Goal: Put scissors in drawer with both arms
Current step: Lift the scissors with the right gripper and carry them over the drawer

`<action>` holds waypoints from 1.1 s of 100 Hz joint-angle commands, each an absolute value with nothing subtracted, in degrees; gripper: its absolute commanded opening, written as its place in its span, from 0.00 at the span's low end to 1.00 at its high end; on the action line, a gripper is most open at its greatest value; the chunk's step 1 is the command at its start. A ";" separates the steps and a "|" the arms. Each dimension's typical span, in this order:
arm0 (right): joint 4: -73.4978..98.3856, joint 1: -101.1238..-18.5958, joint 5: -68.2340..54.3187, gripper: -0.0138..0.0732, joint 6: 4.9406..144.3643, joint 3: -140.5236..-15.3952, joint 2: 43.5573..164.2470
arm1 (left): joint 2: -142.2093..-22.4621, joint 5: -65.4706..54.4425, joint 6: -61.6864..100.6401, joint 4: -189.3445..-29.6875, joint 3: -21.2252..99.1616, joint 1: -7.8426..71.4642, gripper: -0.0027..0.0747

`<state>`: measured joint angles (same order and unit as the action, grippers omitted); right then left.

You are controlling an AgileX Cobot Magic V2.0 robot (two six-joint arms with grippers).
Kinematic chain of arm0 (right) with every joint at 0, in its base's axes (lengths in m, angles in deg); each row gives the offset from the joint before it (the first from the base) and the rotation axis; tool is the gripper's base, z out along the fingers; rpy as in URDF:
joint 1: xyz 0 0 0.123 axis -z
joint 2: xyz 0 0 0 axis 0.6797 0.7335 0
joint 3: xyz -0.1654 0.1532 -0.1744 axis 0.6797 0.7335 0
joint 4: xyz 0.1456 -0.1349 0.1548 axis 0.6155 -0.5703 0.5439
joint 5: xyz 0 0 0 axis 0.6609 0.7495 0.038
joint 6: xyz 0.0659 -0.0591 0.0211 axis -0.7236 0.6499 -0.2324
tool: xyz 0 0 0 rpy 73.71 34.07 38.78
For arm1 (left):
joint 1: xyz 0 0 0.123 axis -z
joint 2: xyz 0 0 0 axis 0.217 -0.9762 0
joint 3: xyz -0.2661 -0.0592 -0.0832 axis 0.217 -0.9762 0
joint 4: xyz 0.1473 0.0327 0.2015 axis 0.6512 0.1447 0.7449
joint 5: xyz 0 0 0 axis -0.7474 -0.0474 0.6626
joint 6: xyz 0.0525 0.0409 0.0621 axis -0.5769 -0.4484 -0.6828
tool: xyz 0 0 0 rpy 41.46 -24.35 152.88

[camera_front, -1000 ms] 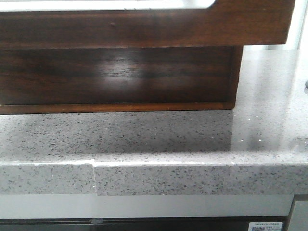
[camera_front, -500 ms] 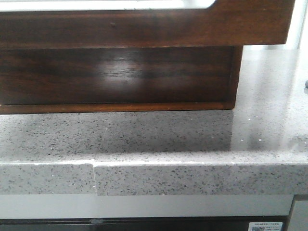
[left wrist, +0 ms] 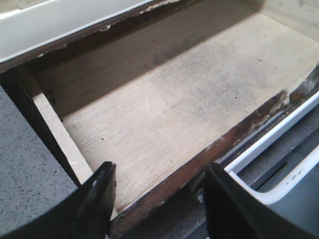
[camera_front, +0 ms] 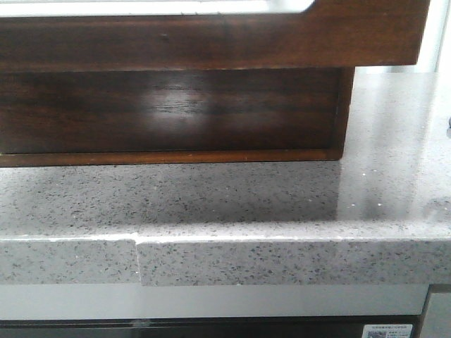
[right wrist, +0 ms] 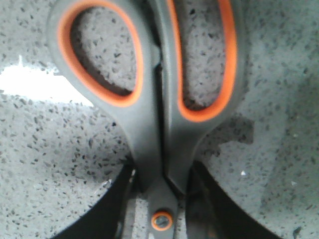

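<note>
Speckled grey stone counter (camera_front: 282, 204), dark brown glossy wood drawer (left wrist: 164, 114) pulled out with pale bare floor, left gripper (left wrist: 157, 199) spread wide above it, right gripper (right wrist: 159, 199) clamping grey orange-lined scissors (right wrist: 154, 99) near the pivot, small sticker (camera_front: 389, 330) unreadable.

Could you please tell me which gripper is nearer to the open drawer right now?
Left. The left gripper hovers open directly over the drawer; the right gripper grips the scissors above the speckled countertop.

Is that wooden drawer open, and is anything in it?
Open and empty: the left wrist view looks down onto the drawer's bare pale floor.
</note>
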<state>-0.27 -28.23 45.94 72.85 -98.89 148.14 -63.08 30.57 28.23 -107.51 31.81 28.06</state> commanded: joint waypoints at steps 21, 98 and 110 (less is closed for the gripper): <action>0.91 -28.11 45.66 0.16 73.39 -100.27 142.35 | -63.47 27.47 28.93 -108.89 33.61 28.52 0.51; 45.11 -28.11 45.82 0.16 106.58 -112.29 108.51 | -63.47 27.36 28.93 -109.01 33.61 28.52 0.51; 57.45 -28.11 49.75 0.16 116.79 -112.29 106.54 | -63.47 27.36 28.93 -109.01 33.61 28.52 0.51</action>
<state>46.03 -28.23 50.38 108.39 -110.62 108.62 -63.08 30.57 28.48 -107.42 31.81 28.06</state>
